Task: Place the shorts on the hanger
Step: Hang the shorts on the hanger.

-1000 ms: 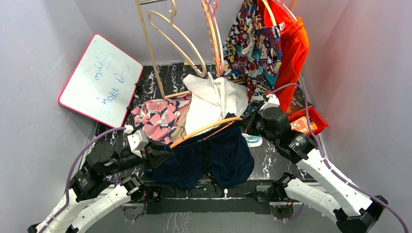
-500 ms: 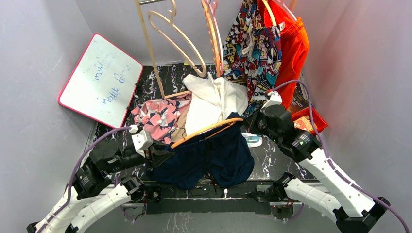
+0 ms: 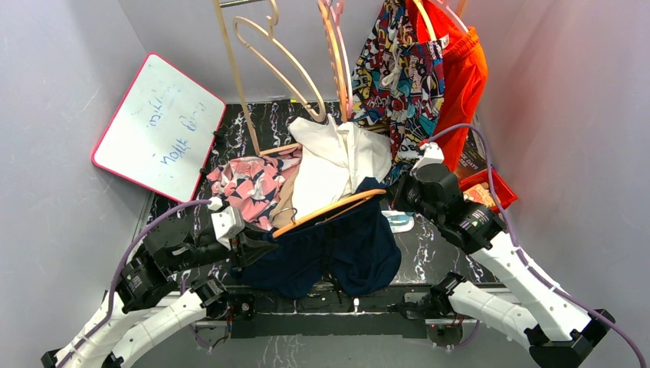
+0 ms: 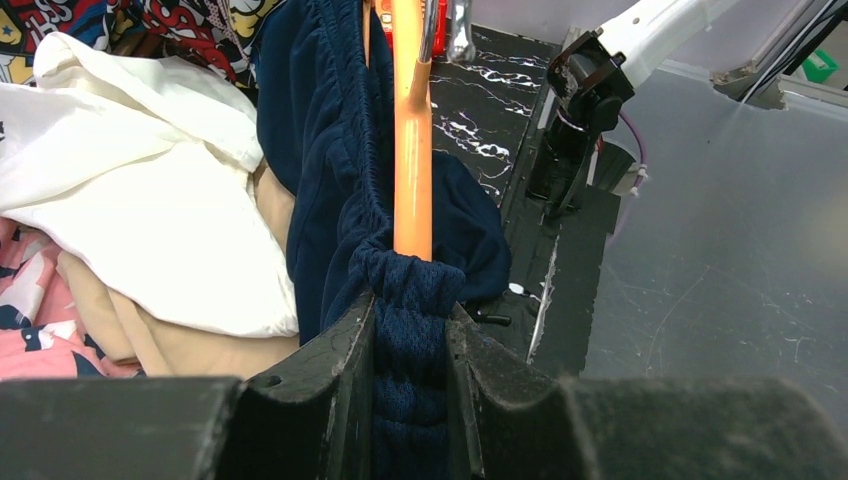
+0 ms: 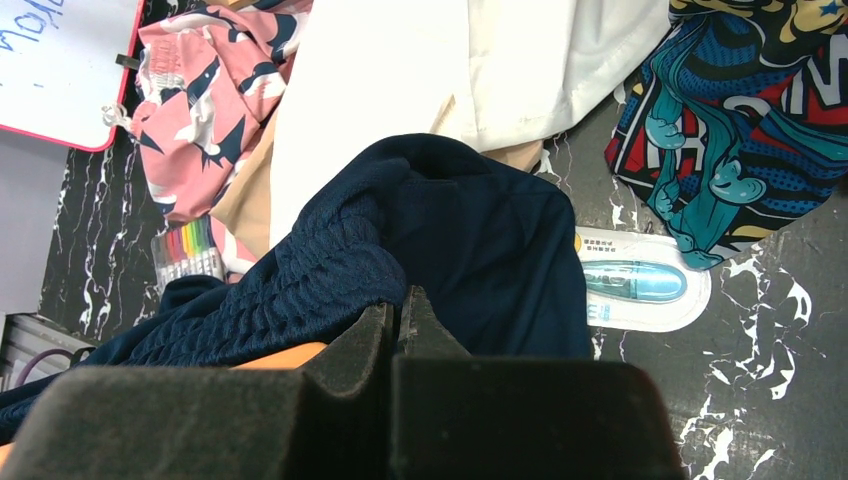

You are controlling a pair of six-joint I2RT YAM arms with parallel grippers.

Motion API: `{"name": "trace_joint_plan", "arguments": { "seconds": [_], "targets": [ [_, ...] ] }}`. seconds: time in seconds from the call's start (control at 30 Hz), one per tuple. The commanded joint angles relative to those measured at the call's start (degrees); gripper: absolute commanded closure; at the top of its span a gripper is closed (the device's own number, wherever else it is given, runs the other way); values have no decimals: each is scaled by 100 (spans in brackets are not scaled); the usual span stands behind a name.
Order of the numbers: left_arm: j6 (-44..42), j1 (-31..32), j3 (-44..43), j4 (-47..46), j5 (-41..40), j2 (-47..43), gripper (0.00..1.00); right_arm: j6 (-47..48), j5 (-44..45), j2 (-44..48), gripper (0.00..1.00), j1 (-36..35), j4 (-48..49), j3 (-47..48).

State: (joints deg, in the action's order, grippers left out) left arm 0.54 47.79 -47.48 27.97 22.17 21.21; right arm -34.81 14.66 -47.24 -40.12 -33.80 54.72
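Shorts (image 3: pixel 329 253): navy mesh fabric, draped below the hanger (image 3: pixel 329 208), with both legs hanging down to the table (image 3: pixel 429 245) at its near edge. The waistband runs up along the orange bar, which is tilted with its right end higher.

Left gripper (image 4: pixel 410 310): clenched on a bunched fold of the elastic waistband, just where the bar's left end disappears into the cloth. The wrist view shows mesh packed between my two fingers (image 4: pixel 340 350). I cannot tell whether the bar's tip is also caught inside the bunch.

Right gripper (image 5: pixel 400 310): jaws pressed together at the hanger's right end, with navy fabric heaped just past the tips. A sliver of orange shows beside them, but what they pinch, if anything, is hidden.

Handling, as I judge it: the shorts are light, limp and a little stretchy, so they sag and gather instead of keeping their shape. The gathered elastic band gives the firmest hold, whereas the thin leg fabric would slide or pull out. The hanger looks thin, stiff and smooth, so cloth may slip down its slope. Holding at both waistband ends keeps the band spread along the bar. The white garment (image 3: pixel 337 157) lying close behind could snag.
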Motion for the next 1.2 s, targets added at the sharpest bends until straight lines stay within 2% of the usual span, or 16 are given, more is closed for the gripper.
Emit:
{"name": "trace_joint_plan", "arguments": {
  "seconds": [0.0, 0.6, 0.93, 1.17],
  "targets": [
    [59, 7, -341, 12, 444, -144, 100, 268, 1106, 14, 100, 226, -39, 247],
    [-72, 2, -290, 328, 247, -58, 100, 386, 1184, 170, 100, 232, -21, 284],
    [-342, 0, -276, 444, -419, -10, 100, 464, 1170, 138, 100, 226, -201, 480],
    [-431, 2, -242, 438, -526, 64, 100, 499, 1134, 162, 100, 229, -259, 524]
  ]
}}
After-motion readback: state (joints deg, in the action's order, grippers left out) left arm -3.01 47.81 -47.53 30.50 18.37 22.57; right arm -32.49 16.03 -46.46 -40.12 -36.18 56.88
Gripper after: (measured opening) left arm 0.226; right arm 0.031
